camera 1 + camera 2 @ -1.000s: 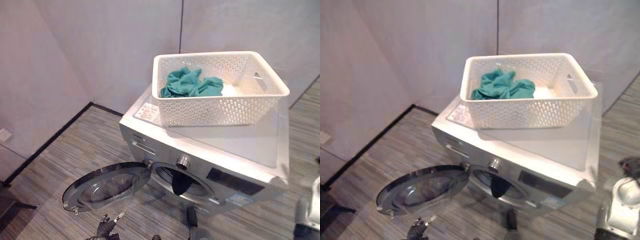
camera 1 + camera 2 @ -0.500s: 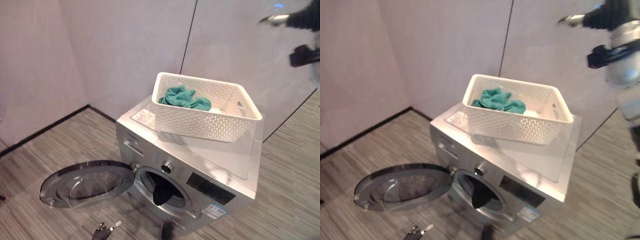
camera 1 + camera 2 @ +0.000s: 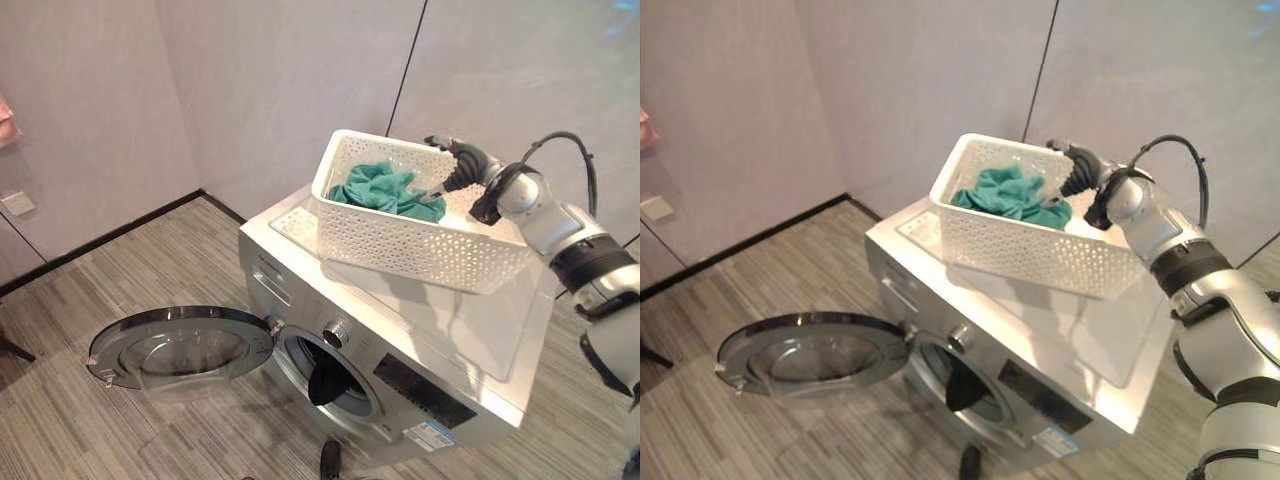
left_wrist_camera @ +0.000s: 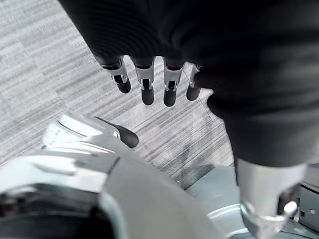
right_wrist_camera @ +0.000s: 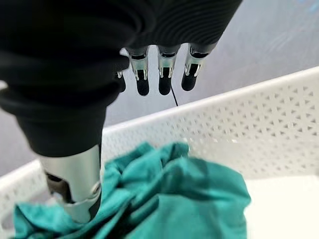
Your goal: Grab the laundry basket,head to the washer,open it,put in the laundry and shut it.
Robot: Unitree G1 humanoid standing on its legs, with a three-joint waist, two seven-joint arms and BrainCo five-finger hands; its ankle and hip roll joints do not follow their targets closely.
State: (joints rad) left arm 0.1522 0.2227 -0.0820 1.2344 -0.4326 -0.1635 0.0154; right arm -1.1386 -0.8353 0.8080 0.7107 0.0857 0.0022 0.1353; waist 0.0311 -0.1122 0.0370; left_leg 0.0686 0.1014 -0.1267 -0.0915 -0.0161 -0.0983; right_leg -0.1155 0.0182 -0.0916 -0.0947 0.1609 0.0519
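A white perforated laundry basket (image 3: 420, 245) stands on top of the silver washer (image 3: 455, 325), tilted slightly. Crumpled teal laundry (image 3: 385, 190) lies in its far left end. My right hand (image 3: 455, 165) reaches in over the basket's right end, just right of the laundry. In the right wrist view its fingers (image 5: 162, 74) are above the basket's rim and the thumb (image 5: 75, 189) points down with its tip at the cloth; the hand is open. The washer's round door (image 3: 180, 345) is swung open to the left, and a dark cloth (image 3: 325, 380) hangs from the drum. My left hand (image 4: 147, 84) hangs open above the floor.
The washer stands in a corner of pale walls with a black baseboard (image 3: 100, 245). A white wall socket (image 3: 15, 203) is on the left wall. The dark tip of my own foot shows on the striped grey floor in front of the washer.
The camera has shifted. My right arm rose from the lower right, passed high at the upper right, and has come down so its hand is over the basket at the teal laundry.
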